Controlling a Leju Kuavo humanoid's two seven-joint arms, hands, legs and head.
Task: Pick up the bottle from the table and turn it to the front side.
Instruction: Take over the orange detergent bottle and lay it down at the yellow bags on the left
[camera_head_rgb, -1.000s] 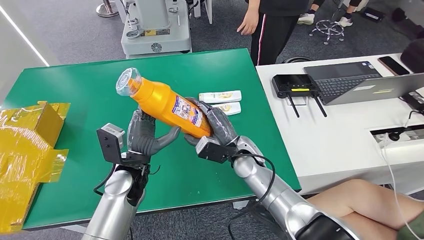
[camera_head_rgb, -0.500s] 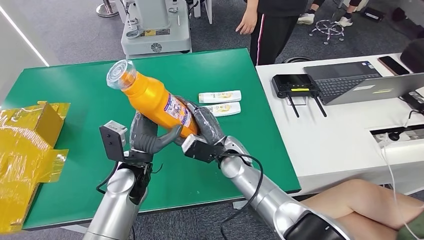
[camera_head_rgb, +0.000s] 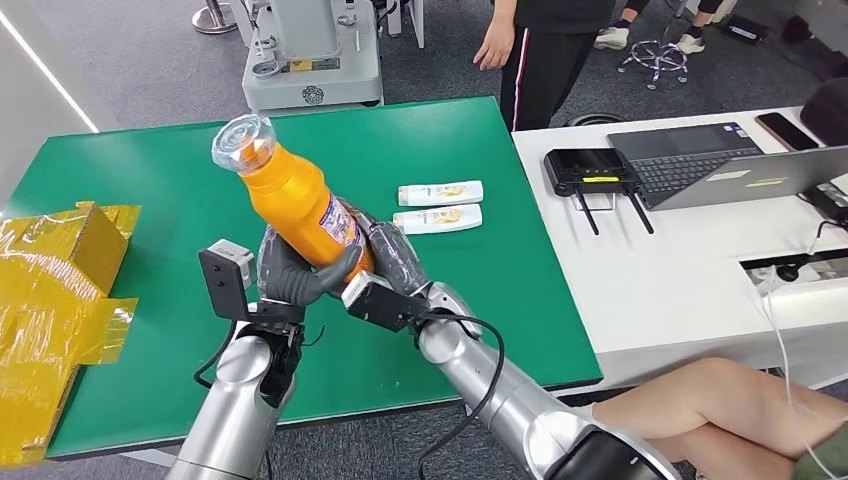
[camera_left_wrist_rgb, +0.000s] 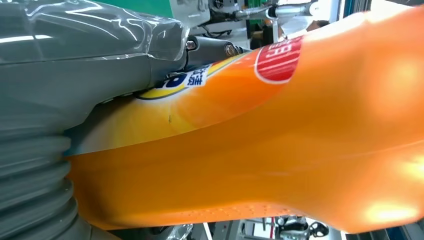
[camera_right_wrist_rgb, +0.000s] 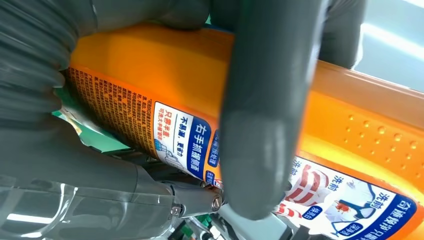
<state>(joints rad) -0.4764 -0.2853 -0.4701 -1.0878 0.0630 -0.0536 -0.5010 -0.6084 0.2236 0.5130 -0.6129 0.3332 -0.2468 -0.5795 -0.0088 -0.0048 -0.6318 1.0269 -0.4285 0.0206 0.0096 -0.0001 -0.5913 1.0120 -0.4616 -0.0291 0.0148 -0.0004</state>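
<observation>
Both my left hand (camera_head_rgb: 292, 272) and right hand (camera_head_rgb: 392, 262) clasp the orange bottle (camera_head_rgb: 290, 195) above the green table (camera_head_rgb: 420, 150), its cap now swung toward eleven o'clock, nearer upright, the turn well underway.

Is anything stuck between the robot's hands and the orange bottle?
No, nothing visible is in the way. Both the left hand and the right hand grip the orange bottle directly, lifted above the green table. The two small tubes lie off to the side.
</observation>
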